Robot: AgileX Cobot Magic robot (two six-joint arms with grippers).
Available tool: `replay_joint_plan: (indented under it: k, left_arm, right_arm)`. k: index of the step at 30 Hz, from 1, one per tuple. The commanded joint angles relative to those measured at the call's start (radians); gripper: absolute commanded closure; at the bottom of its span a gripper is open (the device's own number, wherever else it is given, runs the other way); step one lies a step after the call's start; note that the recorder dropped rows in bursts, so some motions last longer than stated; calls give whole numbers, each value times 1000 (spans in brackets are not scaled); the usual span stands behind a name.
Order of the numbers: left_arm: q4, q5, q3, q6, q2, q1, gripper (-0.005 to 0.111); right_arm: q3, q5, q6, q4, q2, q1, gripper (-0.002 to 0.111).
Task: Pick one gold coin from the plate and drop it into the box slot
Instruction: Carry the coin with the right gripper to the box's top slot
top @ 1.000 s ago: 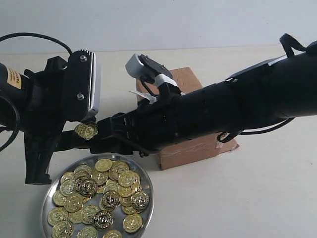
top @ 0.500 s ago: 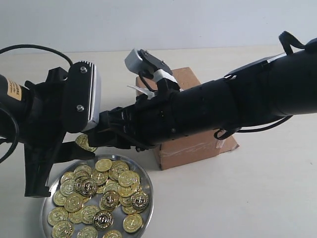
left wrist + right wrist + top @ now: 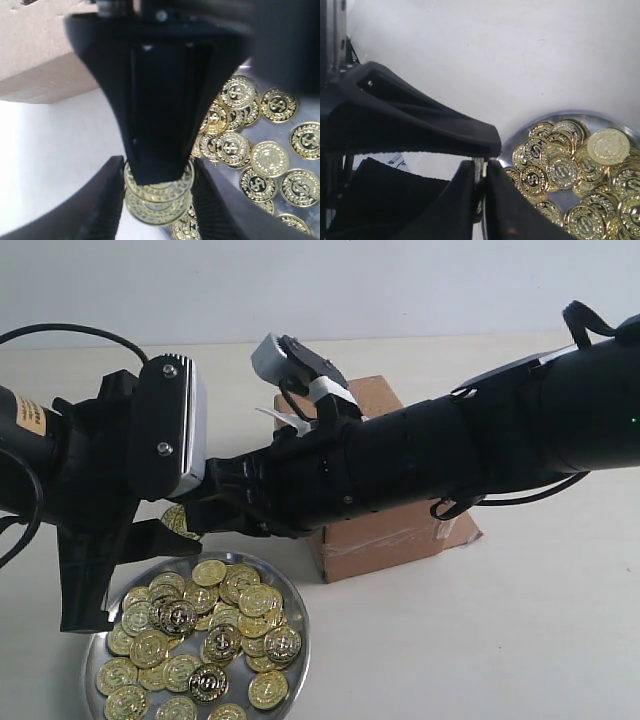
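In the exterior view the plate (image 3: 301,640) sits at the near left of the desk (image 3: 500,640), holding a heap of gold coins (image 3: 205,640). The box (image 3: 385,535) stands just behind and to the right of it. The right arm lies across the box top, so the slot cannot be seen. The right end effector (image 3: 198,514) reaches across the middle to the left end effector (image 3: 165,530), and a held coin (image 3: 178,520) glints between them, in the air just above the far rim of the plate. In the left wrist view the right end effector comes in as a closed black block pinching what looks like two overlapping coins by their upper part. The left end effector's fingers (image 3: 102,205) stand apart on either side of those coins, right at their rims; whether they press on them cannot be told. The heap in the plate shows beyond, and a corner of the box off to one side. In the right wrist view the right end effector's fingers (image 3: 462,200) are clamped on a thin, edge-on strip of metal, with a black part of the other arm beside them and the plate of coins on the pale desk beyond.
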Motion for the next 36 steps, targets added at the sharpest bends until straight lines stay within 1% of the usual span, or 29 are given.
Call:
replay_joint_plan:
  k: [1, 4, 7, 8, 12, 14, 16, 18, 20, 22, 24, 26, 28, 30, 33, 36]
  left_arm:
    - [18, -2, 6, 1, -10, -6, 74]
    - [54, -26, 39, 4, -10, -6, 74]
    - [50, -46, 50, 4, -10, -6, 73]
    - [50, -46, 50, 2, -10, -6, 69]
    - [50, -46, 50, -2, -10, -6, 50]
    - [50, -46, 50, -13, -14, -6, 43]
    - [50, -46, 50, -28, -28, -6, 40]
    - [50, -46, 50, -35, -50, -6, 41]
    - [62, -42, 50, -81, -83, -6, 41]
    - [87, -36, 50, -168, -127, -6, 41]
    - [113, -25, 50, -268, -173, -6, 46]
    - [124, -15, 50, -333, -235, -6, 55]
    - [124, -3, 50, -394, -304, -6, 70]
    - [124, 17, 50, -454, -367, -6, 83]
    - [124, 81, 50, -527, -459, -6, 107]
    - [124, 162, 50, -561, -536, -6, 107]
  right_arm:
    - [-5, -7, -5, 0, -4, 2, 108]
    - [-5, -5, -5, 0, -4, 2, 108]
    - [-5, -13, -5, 0, -4, 2, 108]
    - [-5, -51, 0, -4, -4, 2, 108]
    - [-5, -196, 110, -138, -6, 2, 108]
    - [-5, -265, 136, -184, -16, 2, 108]
    - [-5, -337, 143, -207, -35, 2, 108]
    - [-5, -412, 143, -217, -57, 2, 108]
    - [-5, -515, 143, -227, -84, 2, 108]
    - [-5, -629, 139, -230, -108, 2, 108]
    - [-5, -740, 126, -230, -122, 2, 108]
    - [-5, -809, 106, -230, -124, 2, 108]
    - [-5, -835, 58, -222, -121, 2, 108]
    - [-5, -857, -4, -170, -114, 2, 108]
    - [-5, -913, -76, -104, -96, 2, 108]
    - [-5, -939, -169, -41, -74, 2, 108]
